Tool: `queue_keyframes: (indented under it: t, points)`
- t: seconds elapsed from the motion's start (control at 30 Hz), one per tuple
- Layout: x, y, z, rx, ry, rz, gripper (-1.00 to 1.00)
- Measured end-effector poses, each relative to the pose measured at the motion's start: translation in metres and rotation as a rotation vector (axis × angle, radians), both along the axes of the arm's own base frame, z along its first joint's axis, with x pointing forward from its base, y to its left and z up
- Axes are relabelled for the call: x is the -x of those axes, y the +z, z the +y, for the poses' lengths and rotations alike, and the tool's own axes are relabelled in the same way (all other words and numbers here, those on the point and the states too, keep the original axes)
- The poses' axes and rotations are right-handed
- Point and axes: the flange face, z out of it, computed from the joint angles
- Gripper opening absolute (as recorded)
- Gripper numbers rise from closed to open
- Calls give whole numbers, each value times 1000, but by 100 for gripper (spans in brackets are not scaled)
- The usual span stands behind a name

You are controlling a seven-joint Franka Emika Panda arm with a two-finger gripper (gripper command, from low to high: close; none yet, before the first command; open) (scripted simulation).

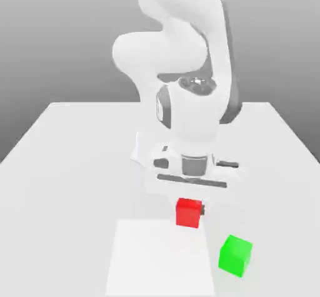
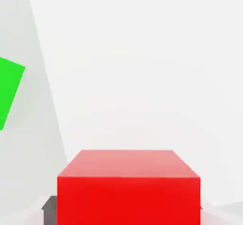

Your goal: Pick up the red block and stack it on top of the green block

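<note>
The red block [image 1: 189, 212] sits between the fingers of my gripper [image 1: 189, 211], right under the white hand. In the hand view the red block [image 2: 128, 188] looms large, and a dark fingertip [image 2: 49, 204] presses against each of its sides, so the gripper [image 2: 124, 208] is shut on it. The green block [image 1: 235, 255] rests on the table, nearer the camera and toward the exterior view's right of the red one. It lies apart from the gripper, and its corner, the green block [image 2: 8, 92], shows in the hand view.
The white table [image 1: 62, 164] spreads wide around the arm. A lighter rectangular patch [image 1: 156, 258] lies on it just in front of the red block, beside the green block. The arm's bulky base links [image 1: 181, 58] rise behind the hand.
</note>
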Motion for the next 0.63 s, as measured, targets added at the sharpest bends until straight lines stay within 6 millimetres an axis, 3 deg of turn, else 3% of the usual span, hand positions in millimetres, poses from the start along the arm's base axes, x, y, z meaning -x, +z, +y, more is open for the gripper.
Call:
queue_keyframes:
  t: [0.1,0.33,0.5,0.53,0.63]
  points:
    - [-17,16,14,4,40,-1,-100]
    - [-77,43,81,0,195,0,-100]
    - [-86,-5,86,-1,203,0,-100]
    - [-86,-13,86,-1,203,0,100]
    - [-86,-13,86,-1,203,0,100]
